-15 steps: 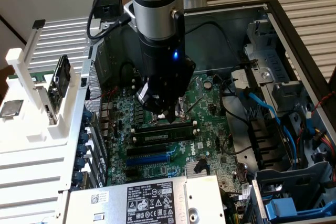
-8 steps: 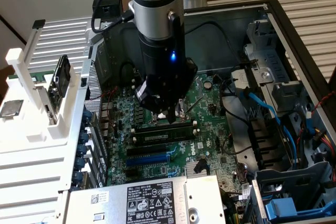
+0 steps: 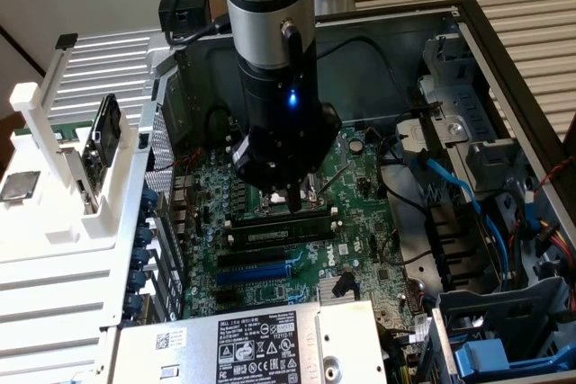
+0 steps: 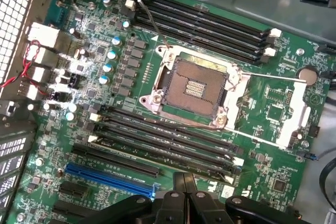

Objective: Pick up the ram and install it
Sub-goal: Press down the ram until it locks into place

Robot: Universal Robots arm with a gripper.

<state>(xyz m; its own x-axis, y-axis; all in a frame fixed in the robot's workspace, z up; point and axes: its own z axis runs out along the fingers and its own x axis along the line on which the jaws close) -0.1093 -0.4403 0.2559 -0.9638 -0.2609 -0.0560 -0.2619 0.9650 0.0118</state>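
The ram [image 3: 274, 233], a long narrow stick with a pale label on its side, stands on edge in one of the black memory slots, in front of the CPU socket [image 4: 197, 85]. From above it shows as a thin strip [image 4: 157, 153] among the parallel slots. My gripper [image 3: 290, 201] hangs straight down just above that bank of slots, its tips a little behind the ram. The fingers [image 4: 181, 184] are pressed together with nothing between them.
The open computer case has a blue expansion slot [image 4: 110, 176], a second bank of memory slots [image 4: 205, 24], and a power supply [image 3: 252, 343] at the front. Blue cables [image 3: 454, 188] and drive bays lie at the exterior view's right. A white rack [image 3: 63, 177] with parts stands at its left.
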